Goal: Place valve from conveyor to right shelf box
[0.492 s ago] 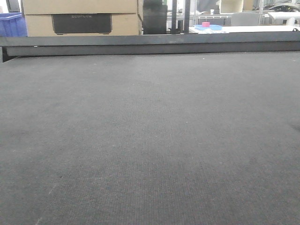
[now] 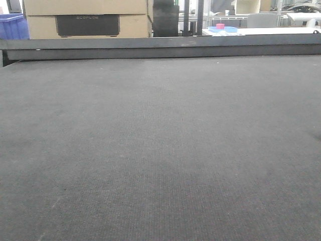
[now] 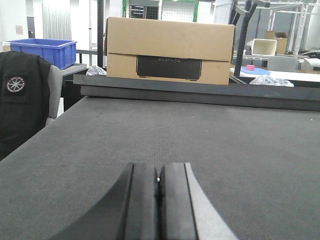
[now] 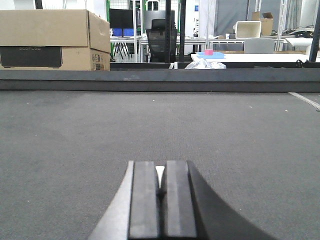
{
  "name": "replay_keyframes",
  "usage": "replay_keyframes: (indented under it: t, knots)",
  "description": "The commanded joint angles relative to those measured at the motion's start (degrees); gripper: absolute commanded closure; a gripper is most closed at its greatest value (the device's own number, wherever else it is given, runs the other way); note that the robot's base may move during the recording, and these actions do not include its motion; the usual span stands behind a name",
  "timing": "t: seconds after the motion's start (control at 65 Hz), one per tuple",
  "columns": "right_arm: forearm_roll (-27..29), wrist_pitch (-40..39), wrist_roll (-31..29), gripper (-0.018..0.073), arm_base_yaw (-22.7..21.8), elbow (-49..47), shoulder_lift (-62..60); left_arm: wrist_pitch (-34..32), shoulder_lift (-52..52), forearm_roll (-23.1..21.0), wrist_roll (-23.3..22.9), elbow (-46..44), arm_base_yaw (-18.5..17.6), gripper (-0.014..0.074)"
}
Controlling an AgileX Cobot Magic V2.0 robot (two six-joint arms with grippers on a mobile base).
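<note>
Left claw point(image 3: 158, 181) is pressed together on nothing, hanging low over the conveyor point(image 3: 150, 130). Right claw point(image 4: 160, 184) is likewise together and empty, with only a thin sliver of light between its tips. Outward from both, the conveyor runs grey and flat up to the rail point(image 2: 160, 47). Behind the rail stand a cardboard box point(image 3: 170, 50) and a blue crate point(image 3: 45, 50). No valve shows in any view, nor does the shelf box. By my reading nothing is done yet: finding, grasping, carrying and placing the valve all remain.
</note>
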Motion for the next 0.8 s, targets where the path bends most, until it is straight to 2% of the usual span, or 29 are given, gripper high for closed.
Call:
replay_keyframes:
  t: [0.0,0.2,0.277,0.415,0.492,0.585,0.692,0.785]
  knots:
    - [-0.48,-1.41,-0.12,0.0721,-0.34,-0.13,-0.19,-1.47,-0.19,-0.07,-0.14,-0.26,0.18,0.0707]
    - [-0.48,-1.99,-0.12,0.0721,-0.34,-0.13,-0.19,-2.73,-0.19,-0.07,-0.14,-0.26,0.18,0.0707]
    - [-0.48,-6.10,-0.12,0.0721,-0.34,-0.13,-0.19,-3.13,-0.19,-0.07,-0.14,-0.26,0.18,0.0707]
    - [2.58,-5.22,-0.12,0.0721,-0.34,-2.86,-0.19,-1.79,-0.19,-0.07,-0.14,-2.70,0.18,0.0707]
    - [2.58,0.19,-0.12,0.0721,-0.34,-7.56,0.05,2.05,-0.19,0.04,-0.14,-7.42,0.18,0.0707]
    - [2.68,8.73,-0.12,0.0721,-0.34,-13.48,2.36,10.49,-0.04,0.18,-0.14,-14.78,0.18,0.0707]
    - [2.68,17.53,-0.12,0.0721,-0.34,-20.44,7.60,19.33,4.09,0.28,-0.14,-22.90,0.18,0.0707]
    - [2.68,25.20,-0.12,0.0721,-0.34,-26.94,14.29,24.06,9.18,0.28,-0.14,-28.70,0.18,0.0707]
